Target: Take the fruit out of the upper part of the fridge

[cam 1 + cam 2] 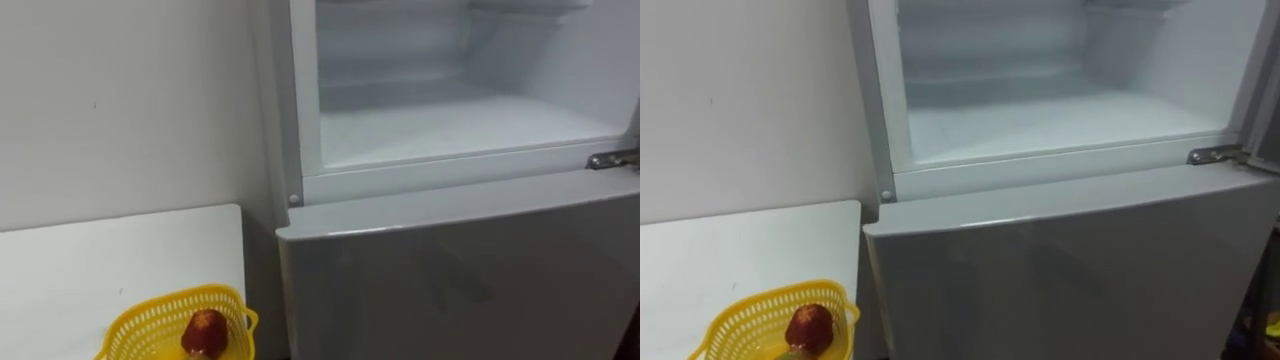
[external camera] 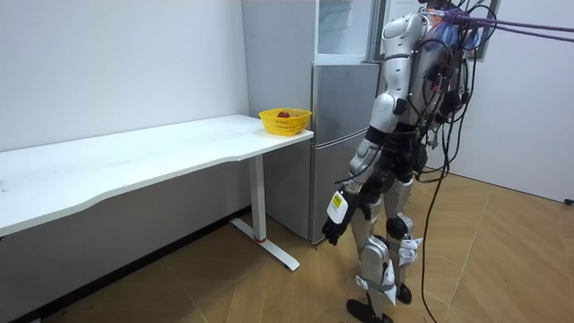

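The fridge's upper compartment (image 1: pixel 460 120) stands open right in front of me, and its white floor and shelf hold nothing that I can see. Below it the grey lower door (image 1: pixel 460 270) is closed. A red fruit (image 1: pixel 205 330) lies in a yellow mesh basket (image 1: pixel 140 322) on the white table (image 1: pixel 120 260) at my lower left. In the room view I stand upright facing the fridge (image 2: pixel 336 135), with my left hand (image 2: pixel 333 222) hanging low beside my thigh, away from the fridge and the basket (image 2: pixel 285 121).
A metal hinge (image 1: pixel 612 159) sits at the right end of the ledge between the two compartments. The table (image 2: pixel 134 161) runs along the white wall to the room view's left, its end close to the fridge. Wooden floor lies around me.
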Available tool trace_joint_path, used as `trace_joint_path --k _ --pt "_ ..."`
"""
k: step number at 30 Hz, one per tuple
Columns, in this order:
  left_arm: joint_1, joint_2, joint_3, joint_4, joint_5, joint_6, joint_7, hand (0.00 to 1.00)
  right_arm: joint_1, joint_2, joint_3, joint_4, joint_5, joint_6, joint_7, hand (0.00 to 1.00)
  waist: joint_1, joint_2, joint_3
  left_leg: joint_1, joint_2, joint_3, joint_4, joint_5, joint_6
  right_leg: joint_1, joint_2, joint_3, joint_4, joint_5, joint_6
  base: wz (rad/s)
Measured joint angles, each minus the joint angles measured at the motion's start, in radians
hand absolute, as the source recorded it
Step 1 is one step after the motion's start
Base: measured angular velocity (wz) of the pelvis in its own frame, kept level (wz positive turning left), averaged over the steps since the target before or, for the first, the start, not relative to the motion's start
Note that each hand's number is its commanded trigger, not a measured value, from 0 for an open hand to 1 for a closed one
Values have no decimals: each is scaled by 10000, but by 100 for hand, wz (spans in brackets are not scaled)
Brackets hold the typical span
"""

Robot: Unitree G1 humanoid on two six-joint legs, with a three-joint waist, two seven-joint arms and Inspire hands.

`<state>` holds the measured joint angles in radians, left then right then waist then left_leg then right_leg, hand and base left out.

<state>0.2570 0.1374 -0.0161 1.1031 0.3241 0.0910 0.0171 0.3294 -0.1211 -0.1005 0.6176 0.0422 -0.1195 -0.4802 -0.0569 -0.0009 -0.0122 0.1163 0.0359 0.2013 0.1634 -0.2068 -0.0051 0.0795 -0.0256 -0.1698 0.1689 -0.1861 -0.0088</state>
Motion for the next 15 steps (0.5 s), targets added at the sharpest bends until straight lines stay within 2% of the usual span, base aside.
trace_joint_path --k 3,5,11,15 --pt "-12 -22 163 -18 34 165 4 0 -63 23 1 1319 -739 128 343 0 53 12 10 14 5 -17 4 -2 -3 18 4 7 1 1 -1 0" --pt "-5 -23 162 -59 63 215 -16 0 -149 19 2 2153 -962 356 677 0 92 47 39 36 8 -19 4 -2 -2 35 2 3 8 1 -2 0" --pt "-86 6 326 -122 210 376 -293 0 -495 -6 129 3246 -3137 680 1543 0 149 48 92 21 33 -2 -7 -7 -9 3 31 44 24 20 -7 -1" --pt "-250 10 317 -122 202 508 -344 0 -1032 -26 506 4018 -3310 1034 2110 0 311 -2 112 -7 31 -125 -30 -14 -17 -23 38 -4 39 29 -15 3"
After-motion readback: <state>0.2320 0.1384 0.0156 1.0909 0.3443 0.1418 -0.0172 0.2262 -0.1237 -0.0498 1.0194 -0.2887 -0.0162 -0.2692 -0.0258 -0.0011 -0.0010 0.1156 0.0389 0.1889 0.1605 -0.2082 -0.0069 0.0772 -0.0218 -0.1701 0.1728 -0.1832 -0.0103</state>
